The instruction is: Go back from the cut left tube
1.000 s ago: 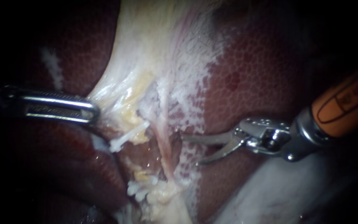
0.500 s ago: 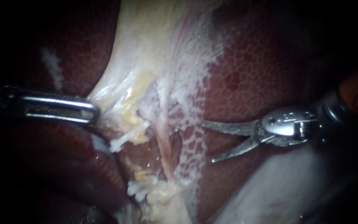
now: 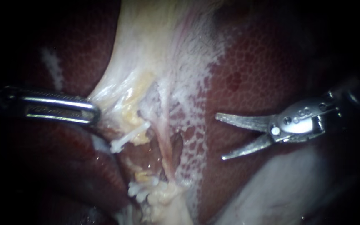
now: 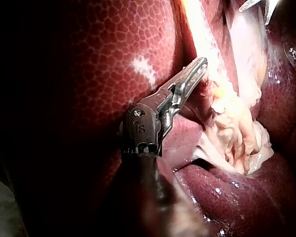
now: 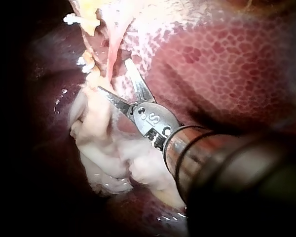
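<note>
Pale cut tube [image 3: 132,134] well apart from right instrument [image 3: 220,137] jaws.

left instrument [image 3: 93,111] beside cut tube [image 3: 132,134], right instrument [image 3: 220,137] apart

Small engraved marks sit on left instrument [image 4: 201,63] and right instrument [image 5: 113,75].
</note>
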Controlling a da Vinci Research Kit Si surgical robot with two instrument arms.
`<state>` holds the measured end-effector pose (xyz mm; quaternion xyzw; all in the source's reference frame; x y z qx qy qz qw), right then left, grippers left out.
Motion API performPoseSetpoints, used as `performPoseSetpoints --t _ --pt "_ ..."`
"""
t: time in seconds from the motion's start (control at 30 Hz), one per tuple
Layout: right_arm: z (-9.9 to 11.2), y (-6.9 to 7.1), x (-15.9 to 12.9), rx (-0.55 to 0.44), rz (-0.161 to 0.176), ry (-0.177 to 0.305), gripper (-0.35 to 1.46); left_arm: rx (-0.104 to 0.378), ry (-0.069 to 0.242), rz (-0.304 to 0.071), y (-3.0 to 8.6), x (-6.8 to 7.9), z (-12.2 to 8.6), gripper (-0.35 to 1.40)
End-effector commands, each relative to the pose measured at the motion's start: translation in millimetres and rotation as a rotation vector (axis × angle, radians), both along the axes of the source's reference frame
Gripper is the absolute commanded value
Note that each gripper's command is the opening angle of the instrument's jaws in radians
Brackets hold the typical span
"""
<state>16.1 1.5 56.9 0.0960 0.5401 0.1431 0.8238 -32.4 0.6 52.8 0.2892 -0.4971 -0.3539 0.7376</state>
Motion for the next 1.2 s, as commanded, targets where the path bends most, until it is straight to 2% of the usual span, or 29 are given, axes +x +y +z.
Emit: performPoseSetpoints --t 0.03,0.3,0.47,0.73,0.87,1.03,1.2 --pt "0.1 0.0 0.0 -0.002 0.000 0.000 1.43 0.000 0.000 0.000 0.0 0.0 0.0 -0.35" --pt "0.2 0.0 0.3 -0.003 0.001 -0.001 1.43 -0.003 0.001 -0.001 -0.2 -0.2 0.5 -0.35" --pt "0.5 0.0 0.2 -0.004 0.001 -0.001 1.43 -0.011 0.004 -0.002 -0.6 -0.7 2.2 -0.35" --pt "0.6 0.0 0.0 -0.002 -0.005 -0.008 1.43 -0.033 0.009 0.001 -1.8 -2.5 6.2 -0.35" --pt "0.8 0.0 -0.1 -0.003 -0.005 -0.008 1.43 -0.037 0.006 0.006 -2.1 -3.9 7.9 -0.35" --pt "0.8 0.0 -0.1 -0.008 -0.009 -0.010 1.43 -0.033 0.002 0.012 -2.6 -5.1 8.8 -0.35" --pt "0.8 0.0 -0.3 -0.013 -0.012 -0.010 1.43 -0.033 0.000 0.014 -2.7 -5.4 8.9 -0.35"
